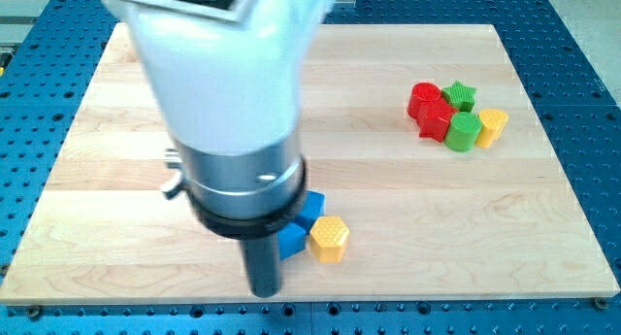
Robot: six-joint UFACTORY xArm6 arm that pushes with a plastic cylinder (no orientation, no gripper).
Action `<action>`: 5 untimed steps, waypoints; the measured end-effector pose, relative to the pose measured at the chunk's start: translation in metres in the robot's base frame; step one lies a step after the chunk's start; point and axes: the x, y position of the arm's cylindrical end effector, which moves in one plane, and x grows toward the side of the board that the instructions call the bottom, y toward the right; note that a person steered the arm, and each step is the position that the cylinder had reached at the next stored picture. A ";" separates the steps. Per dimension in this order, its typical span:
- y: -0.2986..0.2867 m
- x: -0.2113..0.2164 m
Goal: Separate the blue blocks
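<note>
Two blue blocks sit together near the view's bottom centre, partly hidden by the arm. One blue block [311, 209] shows above, the other blue block [291, 240] below it; their shapes are unclear. A yellow hexagonal block [329, 239] touches them on the right. My tip [264, 292] is at the lower end of the dark rod, just below and left of the lower blue block, close to the board's bottom edge.
A cluster sits at the view's upper right: a red block [423, 99], a second red block [436, 120], a green star [460, 94], a green cylinder [465, 131] and a yellow block [492, 126]. The wooden board [388, 209] lies on a blue perforated table [582, 102].
</note>
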 end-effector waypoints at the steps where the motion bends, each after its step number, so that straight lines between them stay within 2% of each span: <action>1: 0.030 -0.011; 3: -0.014 -0.035; 5: 0.002 -0.052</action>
